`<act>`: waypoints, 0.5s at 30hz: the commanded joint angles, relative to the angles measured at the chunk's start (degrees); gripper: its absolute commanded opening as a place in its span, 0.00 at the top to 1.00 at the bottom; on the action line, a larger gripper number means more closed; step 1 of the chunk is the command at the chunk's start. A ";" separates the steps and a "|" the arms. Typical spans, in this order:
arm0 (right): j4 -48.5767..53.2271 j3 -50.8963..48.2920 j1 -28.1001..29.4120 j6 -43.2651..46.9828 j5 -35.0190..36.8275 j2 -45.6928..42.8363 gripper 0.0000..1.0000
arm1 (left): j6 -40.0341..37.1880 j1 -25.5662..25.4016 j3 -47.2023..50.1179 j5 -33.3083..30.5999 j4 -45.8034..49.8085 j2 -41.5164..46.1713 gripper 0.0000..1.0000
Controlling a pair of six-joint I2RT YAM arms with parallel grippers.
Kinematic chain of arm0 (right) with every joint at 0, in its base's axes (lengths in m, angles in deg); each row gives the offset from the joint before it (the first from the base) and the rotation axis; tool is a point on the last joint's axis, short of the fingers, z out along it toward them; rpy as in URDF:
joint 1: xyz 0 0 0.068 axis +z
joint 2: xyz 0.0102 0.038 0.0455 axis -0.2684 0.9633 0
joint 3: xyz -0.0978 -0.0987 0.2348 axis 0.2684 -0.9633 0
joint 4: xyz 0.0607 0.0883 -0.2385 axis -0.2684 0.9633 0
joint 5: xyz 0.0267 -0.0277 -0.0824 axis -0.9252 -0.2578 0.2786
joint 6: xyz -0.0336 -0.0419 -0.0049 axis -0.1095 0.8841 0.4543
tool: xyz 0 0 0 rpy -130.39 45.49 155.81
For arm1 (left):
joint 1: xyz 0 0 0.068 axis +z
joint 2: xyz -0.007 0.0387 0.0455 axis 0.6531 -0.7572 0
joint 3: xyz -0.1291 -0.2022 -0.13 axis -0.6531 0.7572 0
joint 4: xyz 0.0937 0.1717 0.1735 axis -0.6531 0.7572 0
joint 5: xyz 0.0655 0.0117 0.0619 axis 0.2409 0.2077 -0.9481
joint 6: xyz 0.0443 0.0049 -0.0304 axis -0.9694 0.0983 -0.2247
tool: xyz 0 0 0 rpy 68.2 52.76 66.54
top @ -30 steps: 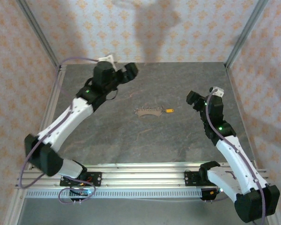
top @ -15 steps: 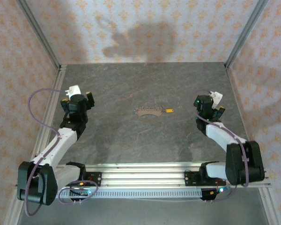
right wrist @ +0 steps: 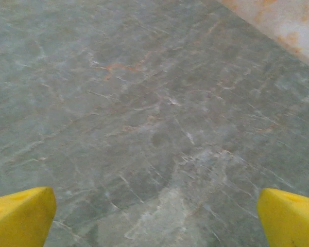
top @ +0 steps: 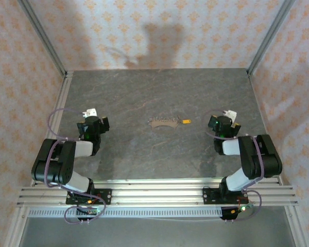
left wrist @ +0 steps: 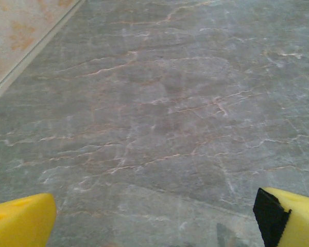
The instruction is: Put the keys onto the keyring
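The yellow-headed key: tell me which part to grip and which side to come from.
Grip the key by its yellow-orange head, straight down from above: it lies flat on the table, and its other end sits at the keyring. The head faces the open right gripper, so that arm probably suits best.

A robot lab test cell: grey marbled tabletop (top: 159, 154), aluminium frame rails (top: 154, 186), patterned backdrop walls (top: 195, 31).

Key (top: 186, 122) lies just right of keyring (top: 162, 122), on table (top: 144, 92).
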 commanded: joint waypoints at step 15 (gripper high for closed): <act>-2.20 2.59 -1.24 1.77 -6.56 -0.81 0.01 | -2.77 -1.27 -2.44 1.21 -4.30 0.08 0.00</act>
